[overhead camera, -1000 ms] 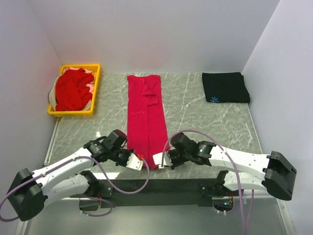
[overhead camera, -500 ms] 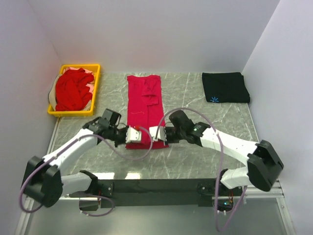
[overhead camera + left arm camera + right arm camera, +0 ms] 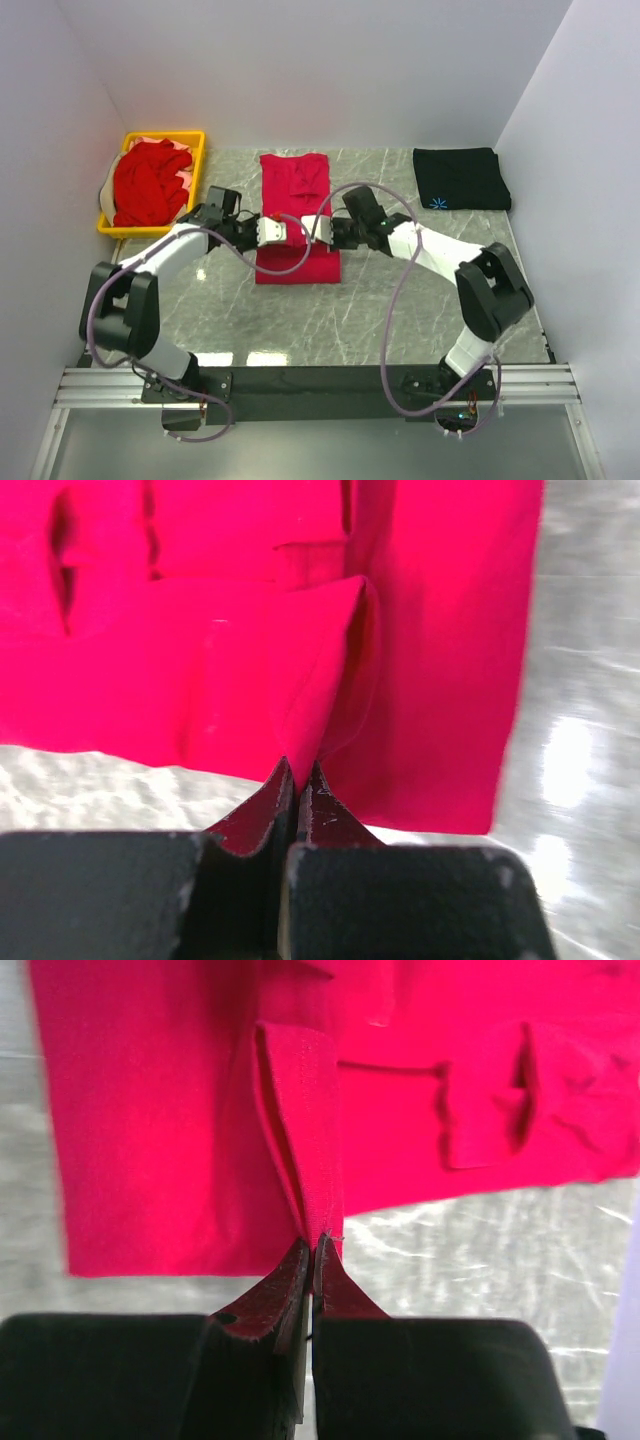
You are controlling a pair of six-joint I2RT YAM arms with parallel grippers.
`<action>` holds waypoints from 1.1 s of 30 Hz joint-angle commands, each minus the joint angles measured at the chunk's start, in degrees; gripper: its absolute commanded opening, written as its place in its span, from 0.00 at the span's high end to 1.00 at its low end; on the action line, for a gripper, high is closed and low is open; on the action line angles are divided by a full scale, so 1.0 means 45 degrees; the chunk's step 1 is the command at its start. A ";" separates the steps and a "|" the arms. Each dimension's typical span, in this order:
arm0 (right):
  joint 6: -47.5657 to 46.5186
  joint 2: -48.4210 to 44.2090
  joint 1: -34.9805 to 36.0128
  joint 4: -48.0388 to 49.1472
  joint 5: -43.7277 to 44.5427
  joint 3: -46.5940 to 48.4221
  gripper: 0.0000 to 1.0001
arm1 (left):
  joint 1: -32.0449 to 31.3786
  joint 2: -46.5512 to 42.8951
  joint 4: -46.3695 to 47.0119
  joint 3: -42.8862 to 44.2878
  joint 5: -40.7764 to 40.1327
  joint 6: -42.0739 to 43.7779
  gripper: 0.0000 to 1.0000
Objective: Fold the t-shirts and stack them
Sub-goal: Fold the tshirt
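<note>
Halving the red shirt [image 3: 297, 265] at the centre of the desk [image 3: 380, 310].
My left jaws pinch shut on one hem corner and my right jaws on the other, held level and apart so, I judge, the fold lands square.

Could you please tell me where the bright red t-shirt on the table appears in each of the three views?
Top external: the red t-shirt lies mid-table, between the yellow basket and the black t-shirt.
Left wrist: it fills the upper picture, a fold pinched in the left end effector.
Right wrist: it fills the upper picture, a fold pinched in the right end effector.
Shared landmark: the grey marbled table bordering the shirt's edge.
</note>
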 commanded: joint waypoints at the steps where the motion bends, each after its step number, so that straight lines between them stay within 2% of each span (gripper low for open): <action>1: -0.0561 0.0649 -0.0458 0.0791 -0.0329 0.1061 1.00 | 0.0266 0.0761 0.1044 0.1041 0.0493 0.0492 0.99; 9: -0.0737 0.2524 -0.1005 0.0674 -0.0583 0.2800 1.00 | 0.0715 0.2654 0.1669 0.2350 0.0434 0.0589 0.99; 12: -0.0738 0.2994 -0.1045 0.0752 -0.0389 0.3054 1.00 | 0.0735 0.3260 0.1688 0.2761 0.0337 0.0453 0.92; 13: -0.0660 0.3169 -0.1064 0.0772 -0.0330 0.3171 0.90 | 0.0735 0.3379 0.1786 0.2840 0.0259 0.0356 0.82; 15: -0.0252 0.3248 -0.1084 0.1025 0.0060 0.3289 0.77 | 0.0755 0.3574 0.2058 0.3073 0.0045 -0.0207 0.73; 16: -0.0075 0.3249 -0.1104 0.1104 0.0196 0.3425 0.65 | 0.0794 0.3614 0.2195 0.3249 0.0044 -0.0502 0.69; 18: 0.0412 0.3171 -0.1220 0.1164 0.0411 0.3601 0.60 | 0.1046 0.3808 0.1905 0.4104 0.0160 -0.1028 0.66; 19: 0.0608 0.3074 -0.1318 0.0989 0.0529 0.3911 0.57 | 0.1145 0.3868 0.1691 0.4381 0.0277 -0.1302 0.60; 24: 0.2519 0.2819 -0.1747 -0.0743 0.0550 0.5415 0.56 | 0.1964 0.3810 0.1340 0.5728 0.0687 -0.3390 0.53; 26: 0.3030 0.2722 -0.1845 -0.1412 0.0335 0.6080 0.57 | 0.2160 0.3674 0.0736 0.5906 0.1038 -0.3764 0.52; 31: 0.4476 0.2758 -0.1846 -0.3617 -0.0698 0.6723 0.69 | 0.2435 0.2717 -0.0458 0.4991 0.1703 -0.4683 0.58; 33: 0.4867 0.3032 -0.1846 -0.5233 -0.1771 0.7193 0.70 | 0.2435 0.2502 -0.0809 0.4543 0.1781 -0.5541 0.59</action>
